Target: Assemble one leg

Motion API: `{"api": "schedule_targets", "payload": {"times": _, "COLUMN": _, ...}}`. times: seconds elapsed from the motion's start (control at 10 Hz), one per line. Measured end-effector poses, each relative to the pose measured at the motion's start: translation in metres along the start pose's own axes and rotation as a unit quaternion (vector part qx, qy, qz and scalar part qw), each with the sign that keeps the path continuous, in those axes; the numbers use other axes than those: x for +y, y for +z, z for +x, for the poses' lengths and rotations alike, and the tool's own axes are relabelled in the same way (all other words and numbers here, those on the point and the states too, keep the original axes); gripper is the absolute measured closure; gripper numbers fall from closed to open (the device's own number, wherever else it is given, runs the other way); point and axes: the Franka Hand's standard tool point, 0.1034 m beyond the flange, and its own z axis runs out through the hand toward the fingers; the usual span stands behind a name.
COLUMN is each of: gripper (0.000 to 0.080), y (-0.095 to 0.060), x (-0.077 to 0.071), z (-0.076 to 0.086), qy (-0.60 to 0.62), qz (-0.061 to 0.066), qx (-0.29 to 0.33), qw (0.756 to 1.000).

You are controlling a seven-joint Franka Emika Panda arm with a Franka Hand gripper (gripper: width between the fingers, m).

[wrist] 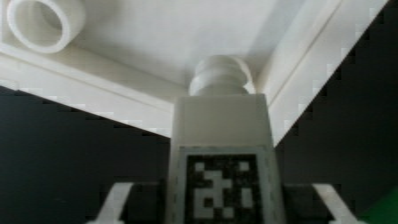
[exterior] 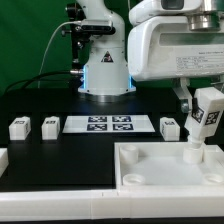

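My gripper [exterior: 203,103] is shut on a leg [exterior: 207,113], a small white block with a black-and-white tag, and holds it tilted over the far right corner of the large white slab [exterior: 150,172]. The leg's round peg end [exterior: 194,152] points down at the socket in that corner; I cannot tell whether it touches. In the wrist view the leg [wrist: 226,140] fills the middle between my fingers [wrist: 125,203], its peg [wrist: 221,76] close to the slab's raised rim [wrist: 107,92]. A round socket [wrist: 45,25] lies off to one side. The gripper's middle [wrist: 222,205] sits on the tag.
Three more legs lie on the black table: two at the exterior view's left [exterior: 20,127] [exterior: 50,125] and one [exterior: 169,127] near the slab. The marker board [exterior: 97,124] lies between them. The robot base [exterior: 105,70] stands behind. A white part [exterior: 3,157] shows at the left edge.
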Motion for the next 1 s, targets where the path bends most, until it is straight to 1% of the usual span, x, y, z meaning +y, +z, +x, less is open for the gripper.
{"api": "schedule_targets", "payload": {"times": 0.3, "gripper": 0.0506, "y": 0.001, "x": -0.001, "z": -0.001, "qy": 0.007, "qz": 0.001, "qx": -0.001, "qw": 1.000}}
{"api": "schedule_targets", "payload": {"times": 0.4, "gripper": 0.0506, "y": 0.004, "x": -0.001, "z": -0.003, "qy": 0.035, "qz": 0.004, "qx": -0.004, "qw": 0.999}}
{"api": "schedule_targets", "payload": {"times": 0.7, "gripper": 0.0506, "y": 0.010, "x": -0.010, "z": -0.001, "qy": 0.092, "qz": 0.009, "qx": -0.003, "qw": 0.996}}
{"api": "schedule_targets", "payload": {"times": 0.8, "gripper": 0.0506, "y": 0.009, "x": -0.012, "z": 0.003, "qy": 0.089, "qz": 0.006, "qx": 0.018, "qw": 0.996}}
{"api": "schedule_targets", "payload": {"times": 0.9, "gripper": 0.0506, "y": 0.009, "x": -0.012, "z": 0.003, "qy": 0.087, "qz": 0.006, "qx": 0.020, "qw": 0.996}}
{"api": "schedule_targets", "payload": {"times": 1.0, "gripper": 0.0506, "y": 0.009, "x": -0.011, "z": 0.005, "qy": 0.086, "qz": 0.003, "qx": 0.042, "qw": 0.995}}
